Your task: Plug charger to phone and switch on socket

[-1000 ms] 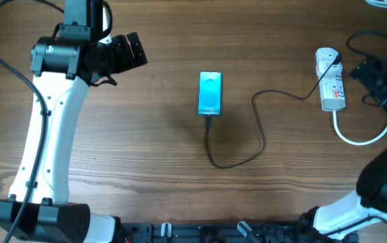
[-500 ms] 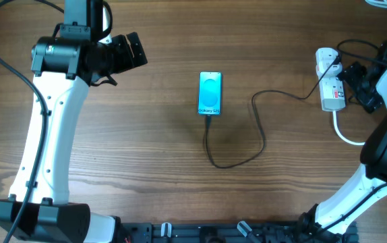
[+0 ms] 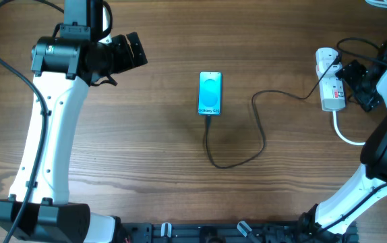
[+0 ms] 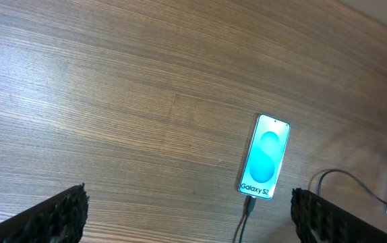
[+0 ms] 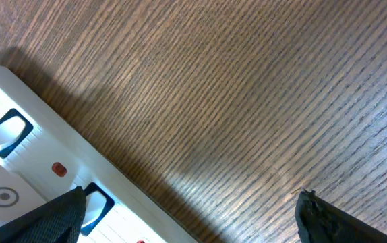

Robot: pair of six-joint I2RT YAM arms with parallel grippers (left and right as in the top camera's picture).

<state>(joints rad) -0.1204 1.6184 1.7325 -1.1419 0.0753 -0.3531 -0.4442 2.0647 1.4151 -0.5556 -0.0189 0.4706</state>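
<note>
Overhead: phone (image 3: 210, 93) lies at centre of table (image 3: 146, 155), screen up. Charger (image 3: 261, 138) runs from its near end, loops, then goes to socket (image 3: 331, 89) at far right. Left gripper (image 3: 131, 50) hangs well left of phone, holding nothing. Right gripper (image 3: 350, 75) sits just beside socket's right side. Left wrist: fingers (image 4: 58, 216) spread wide, nothing btwn them; phone ahead w/ plug tip at its text end. Right wrist: fingers (image 5: 55, 219) wide apart, one over socket's edge near a switch (image 5: 98, 204); can't tell if touching.
</note>
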